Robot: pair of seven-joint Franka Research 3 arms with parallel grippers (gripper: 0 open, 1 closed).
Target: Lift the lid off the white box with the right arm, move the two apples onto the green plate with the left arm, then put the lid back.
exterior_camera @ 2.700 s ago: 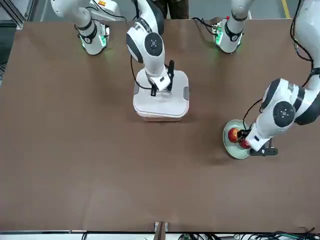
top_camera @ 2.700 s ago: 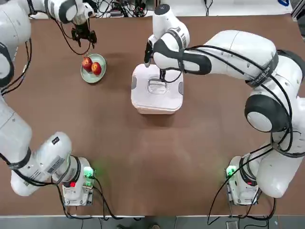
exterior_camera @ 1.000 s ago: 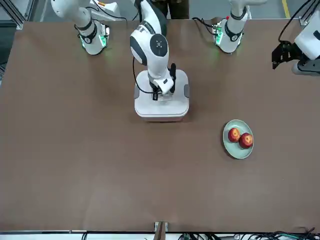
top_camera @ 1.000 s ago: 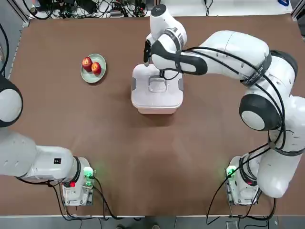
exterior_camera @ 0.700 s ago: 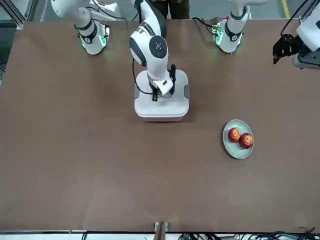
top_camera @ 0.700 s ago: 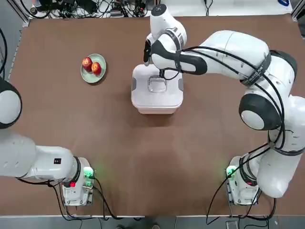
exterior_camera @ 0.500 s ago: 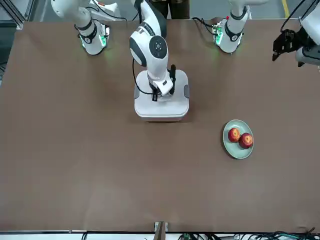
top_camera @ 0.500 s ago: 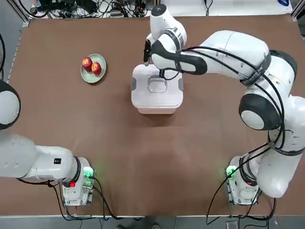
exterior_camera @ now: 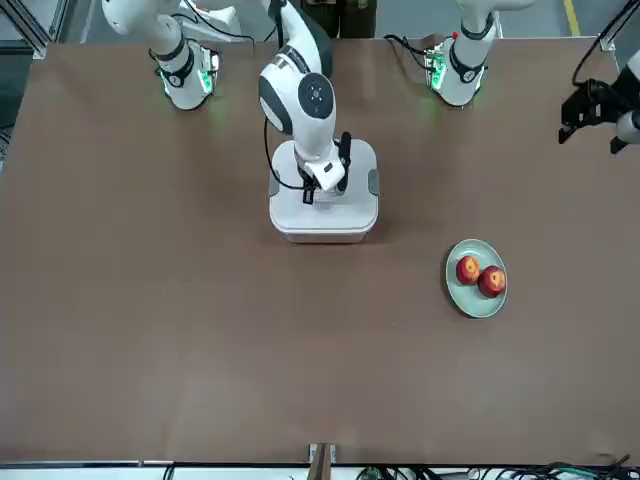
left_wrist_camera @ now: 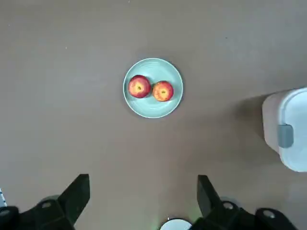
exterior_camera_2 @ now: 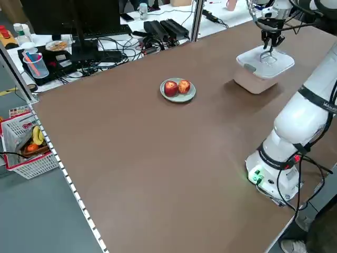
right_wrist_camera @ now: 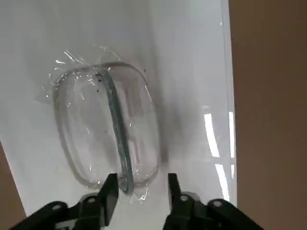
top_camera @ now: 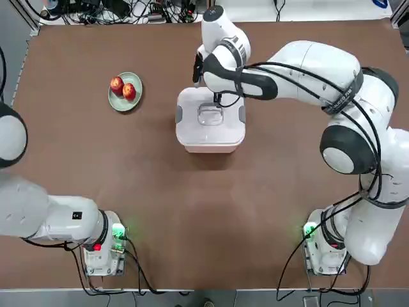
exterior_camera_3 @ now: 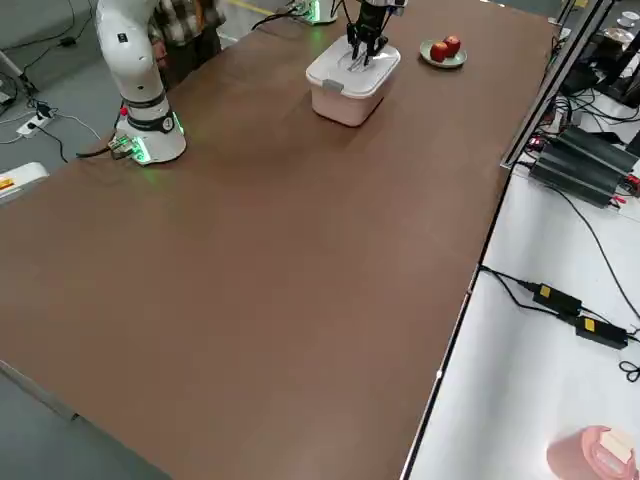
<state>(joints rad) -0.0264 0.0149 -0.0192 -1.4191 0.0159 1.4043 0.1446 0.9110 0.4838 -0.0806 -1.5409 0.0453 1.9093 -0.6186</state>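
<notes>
1. At nine o'clock, the left end effector point(left_wrist_camera: 144, 175) is hovering wide open, holding nothing.
2. At ten, two apples point(top_camera: 123, 87) are sitting on the green plate point(top_camera: 131, 78).
3. At twelve, the lid point(top_camera: 198, 131) is covering the white box point(top_camera: 211, 149); the right end effector point(right_wrist_camera: 143, 175) is parting at its handle point(right_wrist_camera: 120, 129), released.

A broad, smooth brown table point(top_camera: 172, 204) carries everything; the white box point(top_camera: 211, 144) sits on it with the lid point(top_camera: 192, 135) on top; well apart from the box, the green plate point(top_camera: 119, 105) lies flat on the tabletop, holding the two apples point(top_camera: 129, 91) side by side.
</notes>
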